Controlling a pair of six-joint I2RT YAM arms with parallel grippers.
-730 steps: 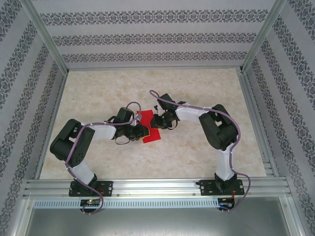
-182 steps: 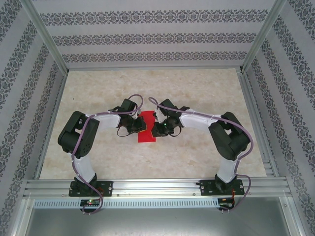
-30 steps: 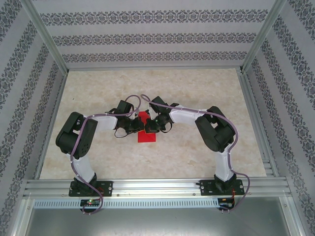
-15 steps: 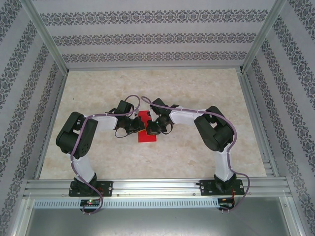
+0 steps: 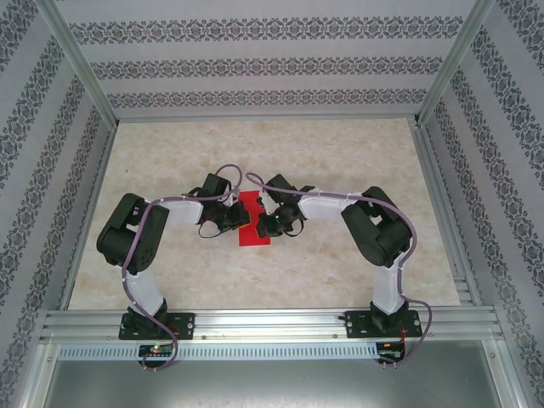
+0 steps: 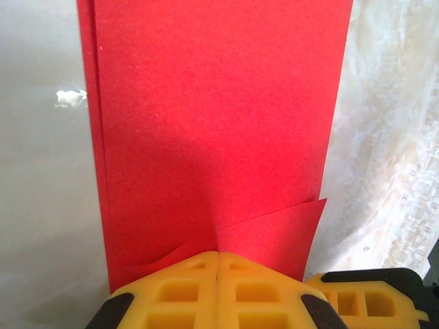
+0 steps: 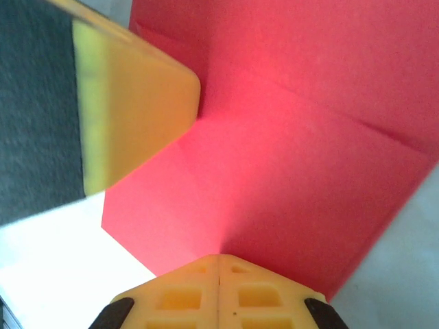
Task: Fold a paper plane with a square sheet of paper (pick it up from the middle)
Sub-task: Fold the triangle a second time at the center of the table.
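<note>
The square sheet of paper (image 5: 253,239), bright red, lies folded into a narrow strip on the table's middle. In the left wrist view the paper (image 6: 212,123) runs straight away from my left gripper (image 6: 217,255), and a small flap lifts beside its tips. The left gripper (image 5: 241,219) is shut, with its tips pressed on the strip's left edge. My right gripper (image 5: 263,223) is shut too and presses the right side. In the right wrist view the creased paper (image 7: 302,151) spreads before the right gripper (image 7: 219,258), and a left finger (image 7: 130,116) stands at the top left.
The pale marbled table (image 5: 340,161) is framed by aluminium rails (image 5: 272,323) and patterned walls. Both arms bend inward and meet over the middle. A yellow finger of the right gripper (image 6: 363,301) stands close beside my left jaws.
The right gripper has slid a little toward the near edge along the paper. The left arm and the paper have moved too.
</note>
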